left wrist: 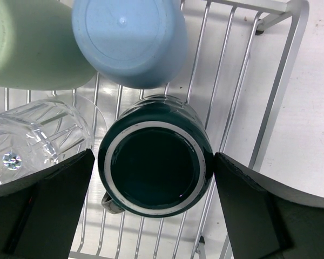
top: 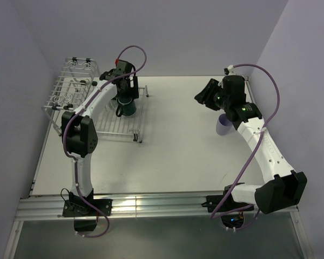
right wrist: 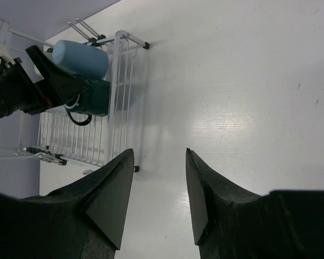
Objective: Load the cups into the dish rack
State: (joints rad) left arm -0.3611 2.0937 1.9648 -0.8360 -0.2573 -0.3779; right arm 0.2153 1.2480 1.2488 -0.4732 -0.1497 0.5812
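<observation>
Glossy dark green mug (left wrist: 154, 167), clear faceted glass (left wrist: 27, 140), smooth matt light blue tumbler (left wrist: 129, 38), matt pale green tumbler (left wrist: 32, 43), white coated wire dish rack (left wrist: 270, 108), smooth white table (top: 194, 140)

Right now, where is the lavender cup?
In the top view, the lavender cup sits on the right side of the table, far from the dish rack, partly hidden beneath the wrist of the right arm.

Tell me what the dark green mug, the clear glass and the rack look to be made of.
The dark green mug looks like glazed ceramic: glossy skin, pale bare-looking ring on the end facing the camera. The clear glass may be glass or hard plastic: see-through, faceted walls, bright glints. The dish rack is probably coated metal wire: thin, straight, smooth white rods.
</observation>
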